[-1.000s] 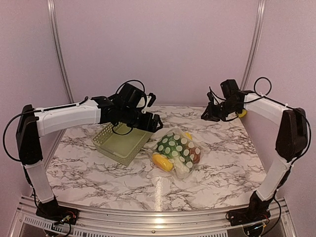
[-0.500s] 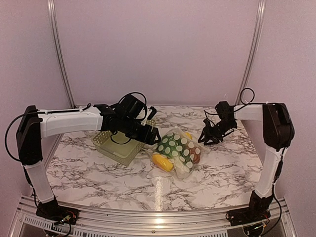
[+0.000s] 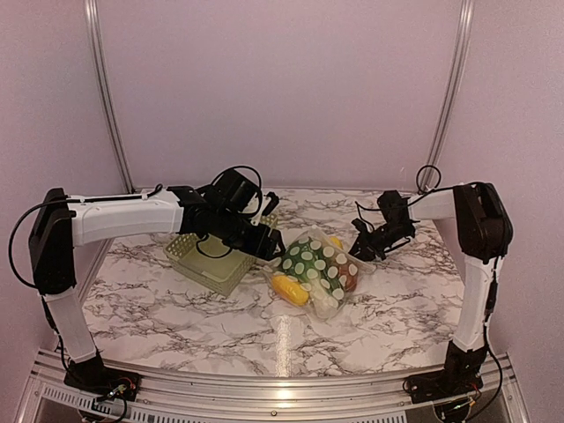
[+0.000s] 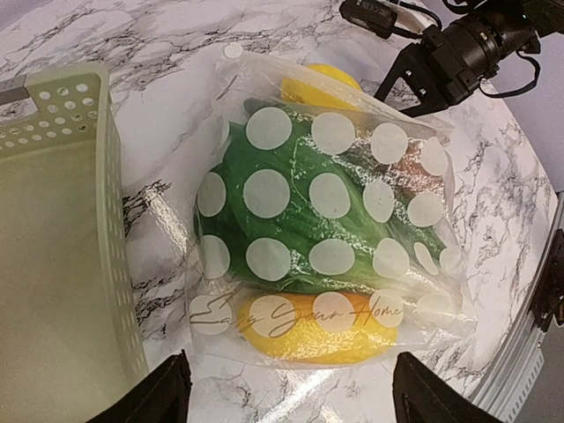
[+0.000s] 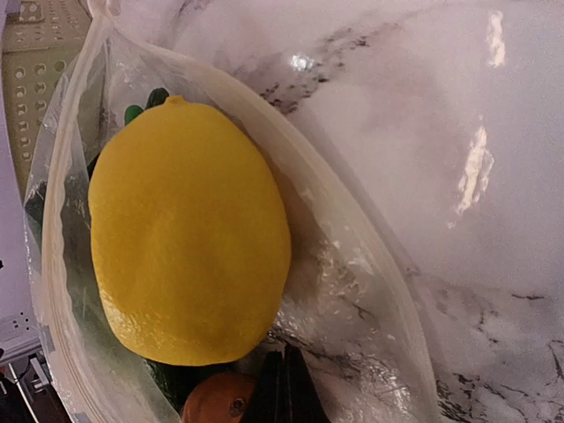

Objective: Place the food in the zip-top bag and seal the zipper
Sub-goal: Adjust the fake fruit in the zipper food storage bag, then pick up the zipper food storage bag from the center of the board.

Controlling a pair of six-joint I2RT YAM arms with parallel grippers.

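Shows the clear, white-dotted soft plastic bag (image 3: pixel 315 269) beside the pale green lattice basket (image 3: pixel 207 264), yellow lemon-shaped toy (image 5: pixel 189 233) and green toy vegetables (image 4: pixel 300 225) inside. Finds the right gripper (image 3: pixel 359 250) newly lowered to the mouth edge, clenched; left gripper (image 4: pixel 295 397) spread above. Suggests sealing begins.
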